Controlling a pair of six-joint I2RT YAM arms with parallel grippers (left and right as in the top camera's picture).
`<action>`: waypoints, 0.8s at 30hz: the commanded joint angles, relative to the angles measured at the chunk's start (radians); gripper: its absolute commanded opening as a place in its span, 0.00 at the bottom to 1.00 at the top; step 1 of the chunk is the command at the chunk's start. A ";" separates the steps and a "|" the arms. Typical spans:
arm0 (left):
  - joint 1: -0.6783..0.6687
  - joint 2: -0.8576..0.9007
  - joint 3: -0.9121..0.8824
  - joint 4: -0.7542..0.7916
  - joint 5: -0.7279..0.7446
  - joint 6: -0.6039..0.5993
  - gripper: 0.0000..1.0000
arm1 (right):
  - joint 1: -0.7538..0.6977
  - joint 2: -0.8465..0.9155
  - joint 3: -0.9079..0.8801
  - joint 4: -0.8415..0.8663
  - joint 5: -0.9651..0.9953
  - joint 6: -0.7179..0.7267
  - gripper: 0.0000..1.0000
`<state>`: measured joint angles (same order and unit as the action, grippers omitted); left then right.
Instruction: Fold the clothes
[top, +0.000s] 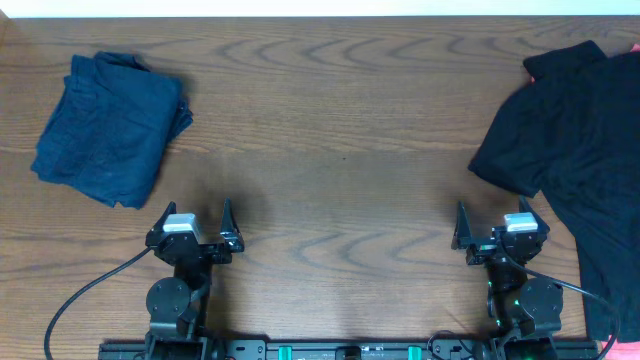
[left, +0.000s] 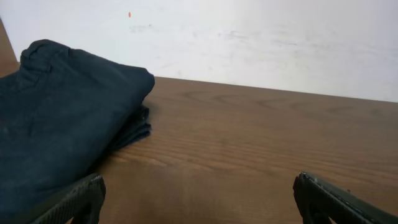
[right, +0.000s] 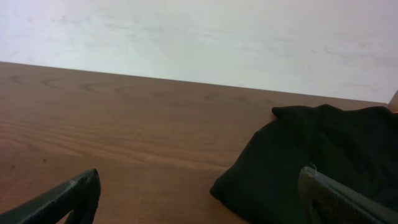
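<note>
1. At the near edge of the table (top: 340, 150), both arms sit low, side by side and well apart, and point toward the far edge.
2. The left gripper (top: 193, 215) is spread wide. Nothing lies between its fingers. In the left wrist view, the two dark fingertips (left: 81, 199) stand at opposite lower corners, with bare wood between them.
3. The right gripper (top: 493, 215) is likewise spread wide and holds nothing. In the right wrist view, one fingertip (right: 74, 196) lies over bare wood. The other overlaps the black cloth in the picture; whether it touches cannot be told.
4. The black shirt (top: 580, 140) lies unfolded and rumpled on the right side of the table. It begins just beside the right gripper and runs past the right edge of the overhead view.
5. The navy-blue garment (top: 105, 130) lies folded in a rough rectangle at the far left, apart from the left gripper and ahead of it to the left.
6. A small coral-red patch (top: 634, 46) shows at the far right edge, beside the black shirt.
7. A pale wall (left: 249, 37) stands beyond the far edge of the table.
</note>
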<state>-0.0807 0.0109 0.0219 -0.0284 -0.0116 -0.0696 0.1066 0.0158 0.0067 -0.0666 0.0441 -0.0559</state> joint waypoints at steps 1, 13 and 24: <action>-0.004 -0.007 -0.018 -0.039 -0.030 0.017 0.98 | -0.016 -0.003 -0.001 -0.004 0.000 -0.009 0.99; -0.004 -0.006 -0.018 -0.042 -0.026 0.011 0.98 | -0.016 -0.003 -0.001 0.008 -0.064 0.009 0.99; -0.004 0.154 0.142 -0.195 0.049 -0.055 0.98 | -0.016 0.112 0.074 -0.057 -0.043 0.116 0.99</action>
<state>-0.0807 0.0914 0.0902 -0.1959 0.0265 -0.0898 0.1066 0.0639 0.0223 -0.1013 -0.0261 0.0158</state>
